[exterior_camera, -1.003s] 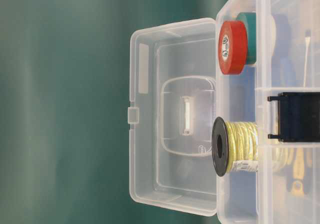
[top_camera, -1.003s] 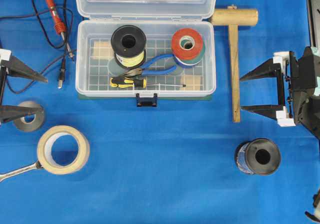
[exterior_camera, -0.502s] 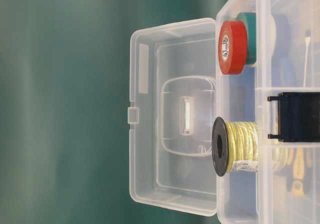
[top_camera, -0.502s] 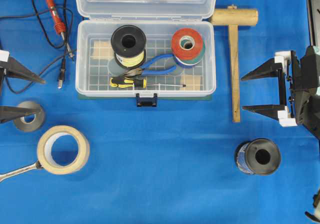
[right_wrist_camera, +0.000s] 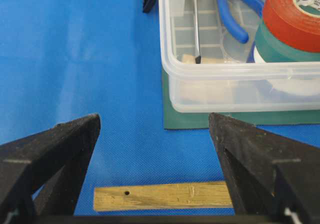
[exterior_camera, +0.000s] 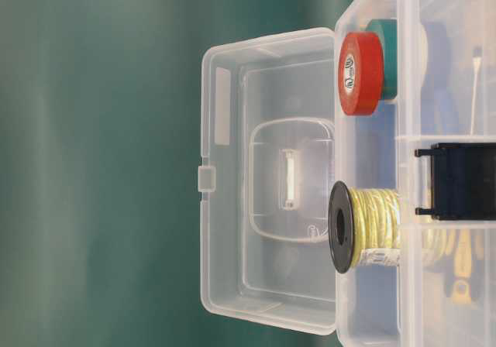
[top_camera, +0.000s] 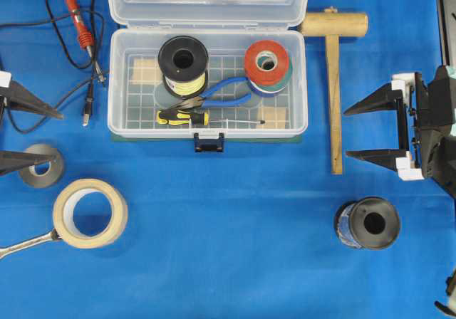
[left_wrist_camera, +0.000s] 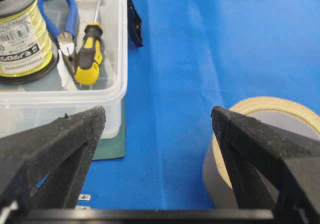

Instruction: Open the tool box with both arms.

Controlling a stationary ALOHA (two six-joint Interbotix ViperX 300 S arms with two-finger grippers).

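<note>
So the tool box [top_camera: 207, 84] sits at the top middle of the blue table [top_camera: 235, 248], clear lid flipped right back, dark blue latch [top_camera: 209, 143] hanging off the front; inside there's a yellow wire spool [top_camera: 183, 64], red tape [top_camera: 266, 63], pliers [top_camera: 221, 95] and a screwdriver [top_camera: 189, 117]; my left gripper [top_camera: 28, 132] is spread wide at the left edge, gripping nothing; my right gripper [top_camera: 370, 132] is just as wide, empty, well right of the box beyond the wooden mallet [top_camera: 333, 63].

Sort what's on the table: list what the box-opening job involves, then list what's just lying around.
Job: tool box, lid already open; left gripper; right gripper, both with jaws open.

Lying about: wooden mallet, masking tape roll, black spool, soldering iron, grey tape roll.
</note>
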